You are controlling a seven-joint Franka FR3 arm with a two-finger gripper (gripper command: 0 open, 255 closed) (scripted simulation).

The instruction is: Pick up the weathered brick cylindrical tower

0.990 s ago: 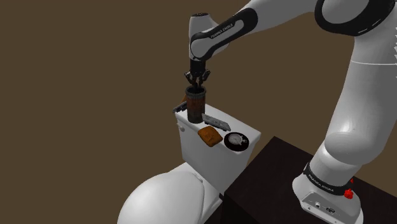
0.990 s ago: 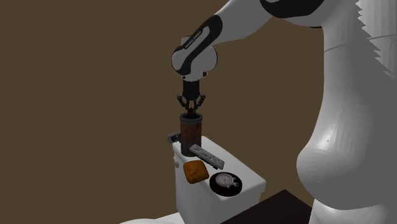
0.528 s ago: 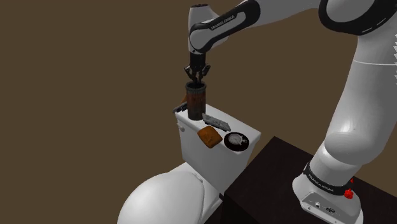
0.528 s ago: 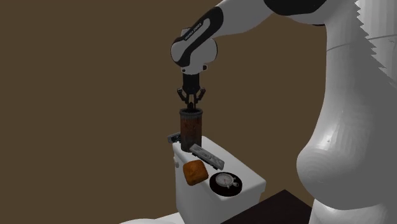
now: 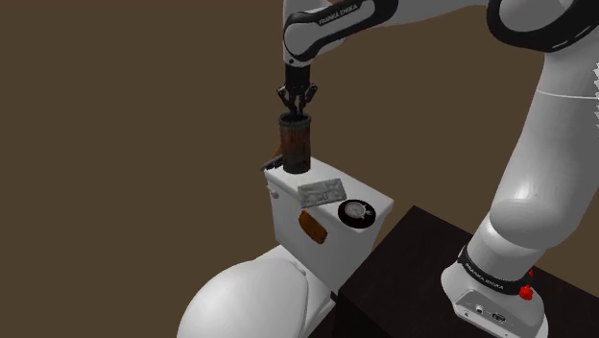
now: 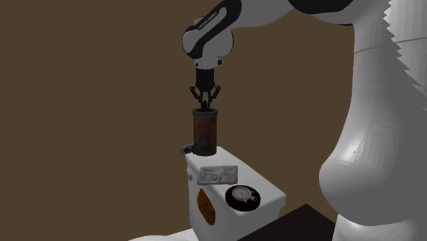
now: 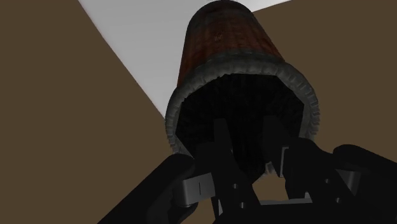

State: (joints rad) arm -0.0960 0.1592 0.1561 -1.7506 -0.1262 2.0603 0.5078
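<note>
Reaching down from the upper right, the white arm (image 5: 538,144) hangs over the toilet tank (image 5: 286,206). The brick tower (image 5: 295,144) stands upright at the tank lid's far left end; whether its base touches the lid cannot be told. The gripper (image 5: 298,108) enters the tower's open mouth, jaws apparently clenched on the rim (image 7: 175,111). Judgement: hollow, rigid, moderately light; the rough brick surface resists slipping. Hold at the rim wall; an off-centre hold may tilt it.
</note>
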